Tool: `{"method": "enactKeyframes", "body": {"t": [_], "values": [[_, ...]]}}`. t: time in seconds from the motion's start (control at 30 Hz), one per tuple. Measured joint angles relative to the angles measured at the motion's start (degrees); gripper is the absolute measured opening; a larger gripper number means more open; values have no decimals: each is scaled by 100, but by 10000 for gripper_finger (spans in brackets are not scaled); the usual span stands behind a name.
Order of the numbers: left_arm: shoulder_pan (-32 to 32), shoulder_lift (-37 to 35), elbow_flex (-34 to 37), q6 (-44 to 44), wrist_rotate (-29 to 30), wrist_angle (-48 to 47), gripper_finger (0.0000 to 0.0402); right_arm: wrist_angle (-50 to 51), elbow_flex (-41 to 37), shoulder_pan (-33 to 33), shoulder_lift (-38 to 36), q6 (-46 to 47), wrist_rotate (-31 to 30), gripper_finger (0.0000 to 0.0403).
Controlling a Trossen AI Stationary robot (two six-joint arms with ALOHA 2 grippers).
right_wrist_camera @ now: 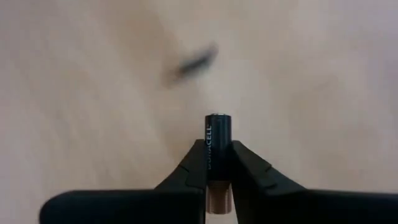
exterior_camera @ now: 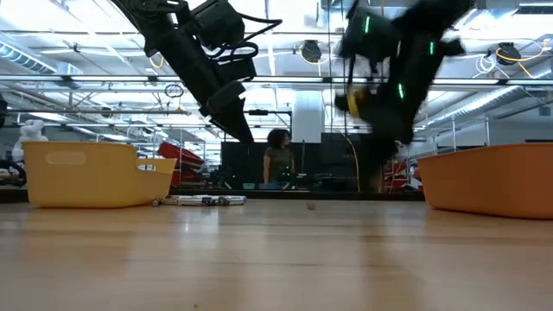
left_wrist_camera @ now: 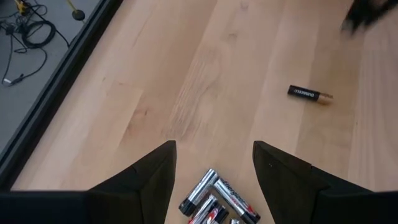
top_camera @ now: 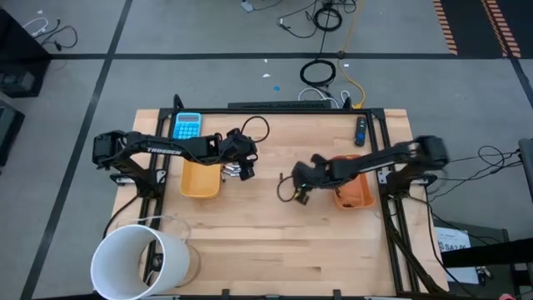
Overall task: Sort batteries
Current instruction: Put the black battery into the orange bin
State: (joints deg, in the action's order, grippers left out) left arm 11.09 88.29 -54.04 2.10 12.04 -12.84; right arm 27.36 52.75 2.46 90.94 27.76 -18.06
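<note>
Got my right gripper (right_wrist_camera: 217, 163) pinched on a dark battery (right_wrist_camera: 216, 144), lifted off the table (top_camera: 275, 242) mid-board. Next I'd carry it to the orange tray (top_camera: 356, 193). Left gripper (left_wrist_camera: 214, 163) hangs wide over the silver batteries (left_wrist_camera: 214, 200) beside the yellow tray (top_camera: 200, 180).

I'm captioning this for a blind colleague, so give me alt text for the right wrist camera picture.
The right gripper is shut on a slim dark battery, held between its two dark fingers over the blurred pale wooden table. A dark streak, too blurred to identify, lies farther off on the wood.
</note>
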Motion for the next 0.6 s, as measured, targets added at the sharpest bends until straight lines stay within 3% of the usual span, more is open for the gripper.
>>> {"method": "enactKeyframes", "body": {"t": [0.1, 0.2, 0.37, 0.5, 0.6], "values": [[2, 0, 0, -8, -236, -80, 223, 1126, -19, 224, -823, 294, -633, 24], [-3, 0, 0, 36, -955, -142, 223, 1922, -10, 611, -1590, 838, -887, 24], [-148, 0, 0, 278, -1929, -117, 223, 3430, -9, 1170, -2401, 2117, -912, 33], [-327, 0, 0, 274, -1841, -112, 223, 4419, -49, 1465, -2502, 2757, -695, 78], [-430, 0, 0, 44, -1602, -124, 223, 4413, -279, 1622, -2442, 2812, -677, 123]]}}
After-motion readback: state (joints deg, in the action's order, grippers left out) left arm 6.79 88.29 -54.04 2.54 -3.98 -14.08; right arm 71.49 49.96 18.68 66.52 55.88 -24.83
